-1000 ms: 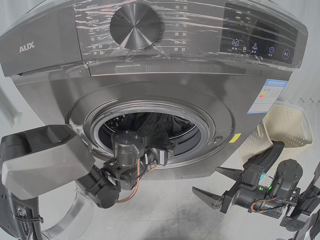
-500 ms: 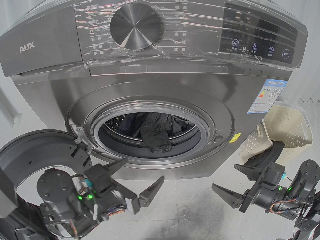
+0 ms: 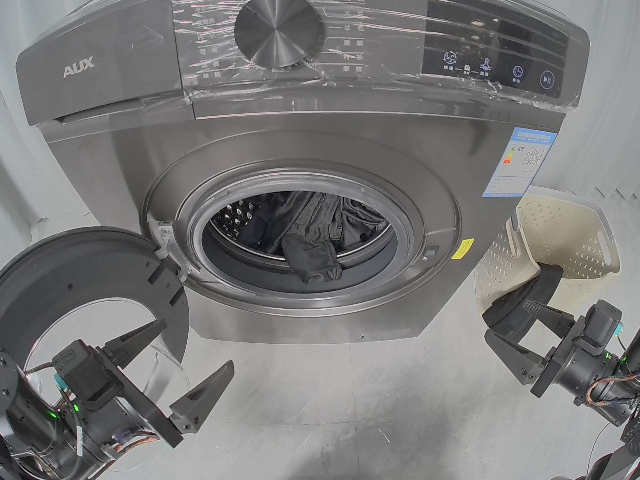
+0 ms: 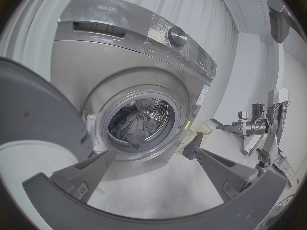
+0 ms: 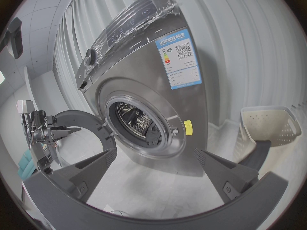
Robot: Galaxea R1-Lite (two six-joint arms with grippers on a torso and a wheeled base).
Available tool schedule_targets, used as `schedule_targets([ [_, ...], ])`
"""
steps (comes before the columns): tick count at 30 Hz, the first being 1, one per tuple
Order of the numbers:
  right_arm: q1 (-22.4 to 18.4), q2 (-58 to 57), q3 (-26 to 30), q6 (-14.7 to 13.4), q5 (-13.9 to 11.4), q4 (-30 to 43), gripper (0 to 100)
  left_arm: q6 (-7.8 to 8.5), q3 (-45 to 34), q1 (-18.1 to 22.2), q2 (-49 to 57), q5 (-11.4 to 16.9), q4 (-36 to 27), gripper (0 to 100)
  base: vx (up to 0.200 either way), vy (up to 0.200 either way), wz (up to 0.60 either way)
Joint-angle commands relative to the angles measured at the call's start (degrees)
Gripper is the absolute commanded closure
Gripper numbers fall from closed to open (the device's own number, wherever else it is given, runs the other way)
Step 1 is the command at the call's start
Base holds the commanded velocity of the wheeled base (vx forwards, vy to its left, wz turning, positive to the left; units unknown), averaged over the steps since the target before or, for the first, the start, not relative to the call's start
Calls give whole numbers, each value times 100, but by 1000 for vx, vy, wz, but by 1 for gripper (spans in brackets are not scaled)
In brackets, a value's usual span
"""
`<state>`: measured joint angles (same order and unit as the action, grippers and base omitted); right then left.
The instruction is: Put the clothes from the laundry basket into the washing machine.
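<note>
The grey washing machine (image 3: 300,135) stands with its door (image 3: 80,268) swung open to the left. Dark clothes (image 3: 303,235) lie in the drum, one piece drooping over the rim, also seen as dark clothes (image 4: 134,128). A cream laundry basket (image 3: 573,235) leans beside the machine's right side with a dark garment (image 3: 527,295) hanging out of it. My left gripper (image 3: 193,348) is open and empty, low in front of the door. My right gripper (image 3: 510,321) is open and empty, just before the hanging garment (image 5: 255,154).
Bare grey floor (image 3: 347,388) spreads in front of the machine. The open door (image 5: 86,122) takes up the space at the left. Pale curtains (image 5: 255,48) hang behind the machine and basket (image 5: 271,122).
My left gripper came out of the drum, leaving the dark clothes inside, and drew back low to the left. My right gripper moved right toward the basket. The head camera shifted too.
</note>
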<state>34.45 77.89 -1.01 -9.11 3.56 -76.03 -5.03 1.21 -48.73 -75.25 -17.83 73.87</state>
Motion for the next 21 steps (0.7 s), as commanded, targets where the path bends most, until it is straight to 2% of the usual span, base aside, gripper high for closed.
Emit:
schedule_targets([
  [1,-105,-995,101,-12,13,660,0,-15,-121,153,1048,-27,-620,0,-200,0,0],
  [3,-290,-1258,101,14,-4,941,0,-41,-121,302,1303,-9,-892,0,-200,0,0],
  [6,-580,-1566,101,41,-57,1222,0,-15,-121,434,1689,34,-1147,0,0,0,0],
  [9,-694,-1698,101,111,-57,1398,0,11,-94,452,1830,17,-1385,0,0,0,0],
  [17,-1301,-1601,101,137,-40,1469,0,11,11,452,1663,34,-1446,0,0,-200,0],
  [21,-1468,-1452,92,128,-40,1469,0,11,81,452,1514,34,-1446,0,0,-200,0],
])
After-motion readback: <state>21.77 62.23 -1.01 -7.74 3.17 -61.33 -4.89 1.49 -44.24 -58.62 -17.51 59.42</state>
